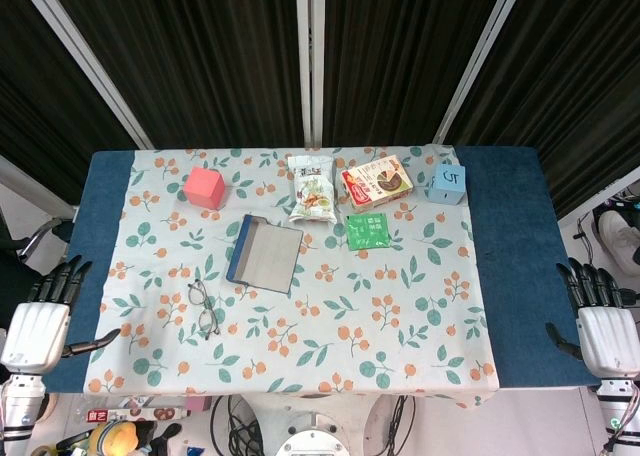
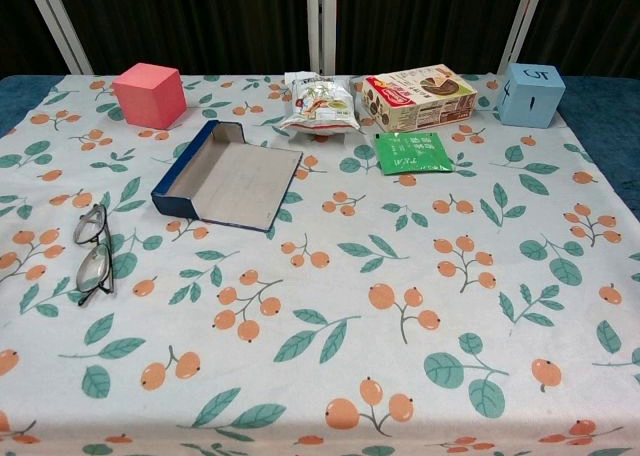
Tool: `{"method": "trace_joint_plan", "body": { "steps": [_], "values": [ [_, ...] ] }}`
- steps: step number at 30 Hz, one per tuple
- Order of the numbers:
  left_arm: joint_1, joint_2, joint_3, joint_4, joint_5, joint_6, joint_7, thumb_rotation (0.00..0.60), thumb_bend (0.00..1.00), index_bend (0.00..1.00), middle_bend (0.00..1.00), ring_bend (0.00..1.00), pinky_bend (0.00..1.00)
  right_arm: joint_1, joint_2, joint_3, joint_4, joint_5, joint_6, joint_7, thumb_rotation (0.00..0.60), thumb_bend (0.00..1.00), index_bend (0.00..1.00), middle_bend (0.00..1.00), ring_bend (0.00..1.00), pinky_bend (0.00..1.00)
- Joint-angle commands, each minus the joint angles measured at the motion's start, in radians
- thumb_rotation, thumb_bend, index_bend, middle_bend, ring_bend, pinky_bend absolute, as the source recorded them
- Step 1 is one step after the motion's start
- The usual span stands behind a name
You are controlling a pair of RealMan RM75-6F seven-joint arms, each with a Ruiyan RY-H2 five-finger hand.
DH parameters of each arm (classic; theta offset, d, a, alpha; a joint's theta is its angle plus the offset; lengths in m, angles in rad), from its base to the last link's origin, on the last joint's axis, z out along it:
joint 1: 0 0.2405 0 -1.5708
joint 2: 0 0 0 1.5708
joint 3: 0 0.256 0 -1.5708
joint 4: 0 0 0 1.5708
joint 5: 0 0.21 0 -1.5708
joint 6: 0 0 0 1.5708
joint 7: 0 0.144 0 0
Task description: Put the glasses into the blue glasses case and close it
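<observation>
Dark-framed glasses (image 1: 203, 308) (image 2: 92, 252) lie folded on the patterned cloth at the left. Just beyond them the blue glasses case (image 1: 264, 253) (image 2: 229, 174) lies open, its grey lining facing up and its lid spread flat to the right. My left hand (image 1: 42, 316) hovers off the table's left edge with its fingers apart, holding nothing. At the table's right edge my right hand (image 1: 602, 321) is likewise spread and holds nothing. Neither hand shows in the chest view.
Along the back stand a pink cube (image 1: 204, 187) (image 2: 149, 94), a snack bag (image 1: 312, 188) (image 2: 318, 102), a red-and-tan food box (image 1: 376, 183) (image 2: 418, 96), a green sachet (image 1: 368, 230) (image 2: 414, 152) and a light-blue cube (image 1: 446, 184) (image 2: 529, 93).
</observation>
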Motion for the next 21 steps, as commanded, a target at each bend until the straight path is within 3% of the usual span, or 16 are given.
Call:
{"method": "trace_joint_plan", "body": {
  "steps": [1, 12, 16, 19, 21],
  "values": [
    [-0.002, -0.004, 0.008, -0.001, 0.001, -0.012, 0.005, 0.316, 0.07, 0.03, 0.03, 0.07, 0.17, -0.004, 0.002, -0.002, 0.002, 0.001, 0.001, 0.004, 0.6, 0.16, 0.0, 0.0, 0.0, 0.0],
    [-0.022, -0.004, 0.002, -0.019, 0.027, -0.021, 0.019, 0.332, 0.07, 0.03, 0.03, 0.07, 0.18, -0.017, 0.024, 0.012, -0.009, 0.002, 0.033, 0.021, 0.6, 0.16, 0.0, 0.0, 0.0, 0.0],
    [-0.071, 0.009, 0.003, -0.043, 0.077, -0.07, 0.013, 0.418, 0.12, 0.03, 0.03, 0.07, 0.18, -0.015, 0.023, 0.019, -0.009, 0.012, 0.028, 0.022, 0.6, 0.16, 0.0, 0.0, 0.0, 0.0],
    [-0.133, -0.003, 0.007, -0.039, 0.162, -0.114, -0.015, 0.514, 0.3, 0.04, 0.05, 0.08, 0.18, -0.011, 0.024, 0.02, -0.008, 0.013, 0.021, 0.008, 0.6, 0.16, 0.0, 0.0, 0.0, 0.0],
    [-0.18, -0.029, 0.005, -0.028, 0.205, -0.152, -0.026, 0.562, 0.36, 0.04, 0.07, 0.07, 0.18, -0.011, 0.026, 0.019, -0.008, 0.011, 0.021, 0.003, 0.6, 0.16, 0.0, 0.0, 0.0, 0.0]
  ]
}}
